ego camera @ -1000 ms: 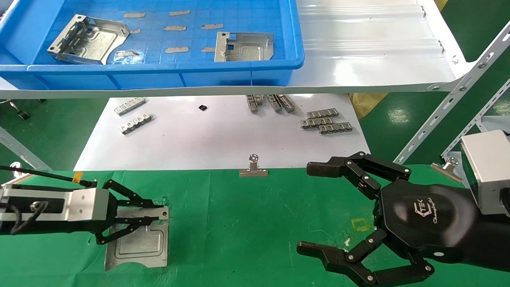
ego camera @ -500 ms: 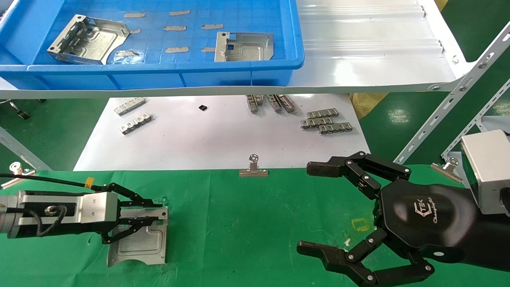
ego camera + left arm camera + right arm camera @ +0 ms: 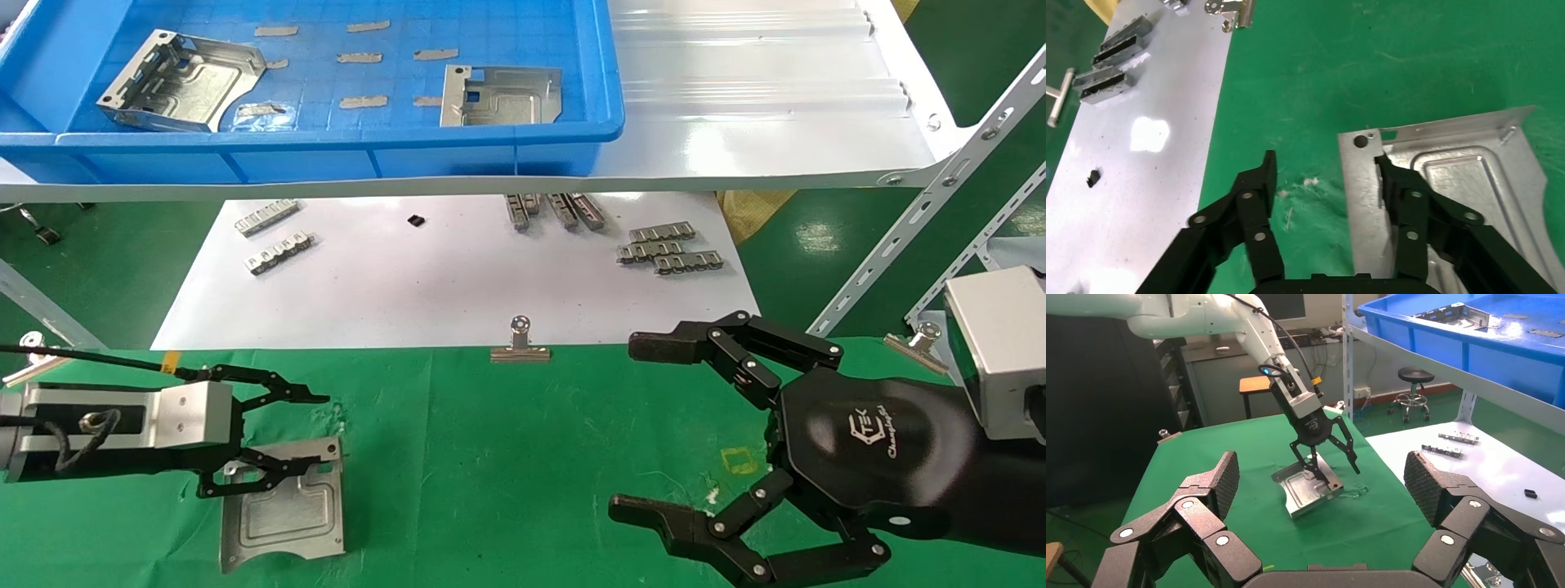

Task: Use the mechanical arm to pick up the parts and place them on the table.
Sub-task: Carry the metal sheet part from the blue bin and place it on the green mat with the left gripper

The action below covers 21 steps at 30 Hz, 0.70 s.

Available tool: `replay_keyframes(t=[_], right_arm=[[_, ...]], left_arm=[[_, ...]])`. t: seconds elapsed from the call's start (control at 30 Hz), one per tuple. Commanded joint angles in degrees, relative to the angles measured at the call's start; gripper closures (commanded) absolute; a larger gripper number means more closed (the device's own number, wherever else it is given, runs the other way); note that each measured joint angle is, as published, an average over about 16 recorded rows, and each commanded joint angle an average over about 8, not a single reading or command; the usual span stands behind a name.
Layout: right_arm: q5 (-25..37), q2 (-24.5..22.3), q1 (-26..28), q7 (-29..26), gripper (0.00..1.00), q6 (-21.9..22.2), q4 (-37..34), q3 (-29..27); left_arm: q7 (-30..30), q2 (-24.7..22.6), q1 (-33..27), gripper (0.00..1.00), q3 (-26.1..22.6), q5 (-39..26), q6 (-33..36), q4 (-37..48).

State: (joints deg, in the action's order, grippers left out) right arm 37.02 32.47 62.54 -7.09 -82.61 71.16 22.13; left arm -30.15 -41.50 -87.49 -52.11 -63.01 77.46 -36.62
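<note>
Behind my workspace: glossy green floor [image 3: 1438,404], small wooden-topped stool [image 3: 1253,386], round black swivel stool [image 3: 1415,376]. White perforated-steel shelf frame [image 3: 940,188] stands on my right; dark wall panel [image 3: 1101,404] farther back.

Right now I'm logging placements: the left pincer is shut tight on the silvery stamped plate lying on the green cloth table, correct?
Not quite. The left pincer is open, as the left wrist view shows: one finger on the silvery stamped plate, the other over bare green cloth table. The plate does lie on the table.

green table [image 3: 523,457], metal part [image 3: 282,510] lying flat
</note>
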Motion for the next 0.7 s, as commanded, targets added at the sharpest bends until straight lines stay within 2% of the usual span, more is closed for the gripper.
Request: replay_keyframes(t=[0.03, 0.33, 0.7], right_arm=[[0.0, 0.0, 0.0, 0.0, 0.0, 0.0, 0.0, 0.0], [0.0, 0.0, 0.0, 0.0, 0.0, 0.0, 0.0, 0.0], [0.0, 0.0, 0.0, 0.0, 0.0, 0.0, 0.0, 0.0]], left_arm=[[-0.44, 0.11, -0.02, 0.0, -0.02, -0.17, -0.04, -0.05], [1.67, -3.31, -4.03, 0.0, -1.27, -1.07, 5.42, 8.36], [-0.57, -7.77, -9.51, 0.0, -2.72, -2.59, 11.79, 20.54]])
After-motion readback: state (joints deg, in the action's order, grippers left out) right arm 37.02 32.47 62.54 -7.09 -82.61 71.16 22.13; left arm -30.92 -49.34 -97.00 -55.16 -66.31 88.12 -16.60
